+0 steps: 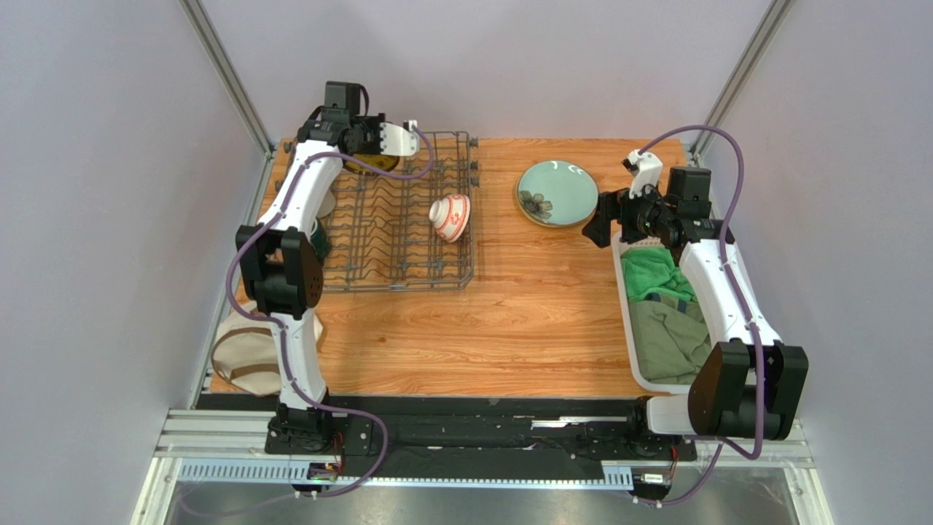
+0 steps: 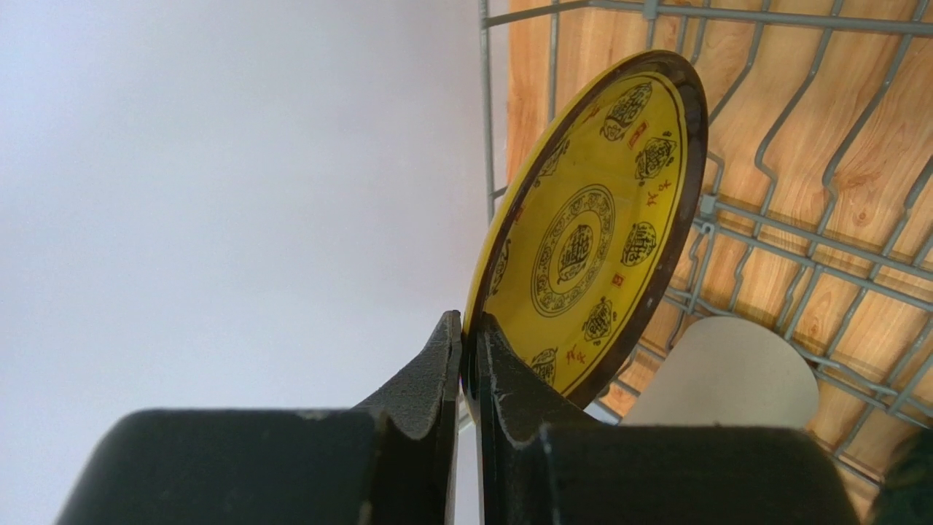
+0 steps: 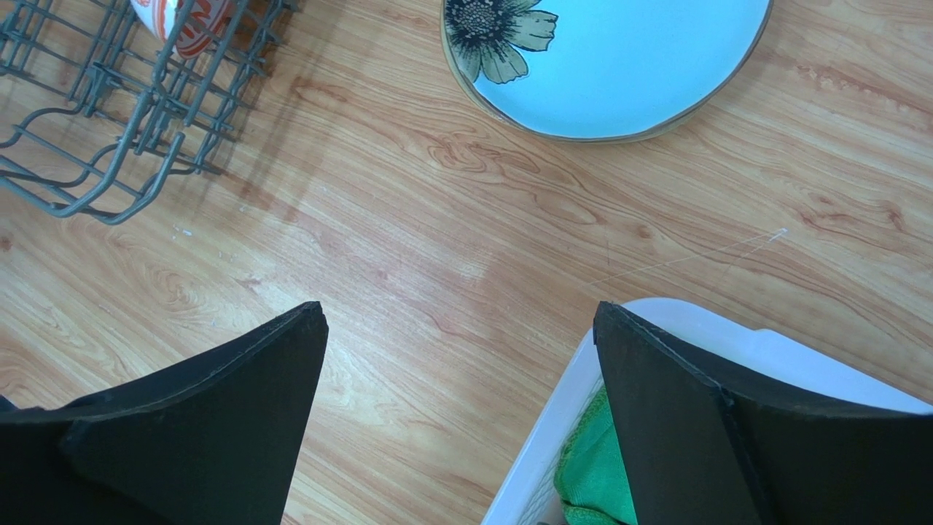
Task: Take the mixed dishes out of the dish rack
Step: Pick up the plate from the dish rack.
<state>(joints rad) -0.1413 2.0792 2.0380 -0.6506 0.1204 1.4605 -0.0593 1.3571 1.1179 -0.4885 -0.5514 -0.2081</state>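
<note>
Clamping the rim of the yellow-and-dark patterned plate [image 2: 591,230] in the dish rack [image 1: 405,287] with the left gripper [image 2: 469,328], right gripper [image 3: 459,308] apart and empty, the robot has the flowered plate [image 1: 557,193] on the tabletop [image 1: 515,317], the red-and-white bowl [image 1: 450,216] not yet out.

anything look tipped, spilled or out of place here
Nothing spilled or broken. The small red-and-white bowl lies on its side in the dish rack; the yellow-and-dark patterned plate stands on edge, pinched at its rim by the left gripper.
</note>
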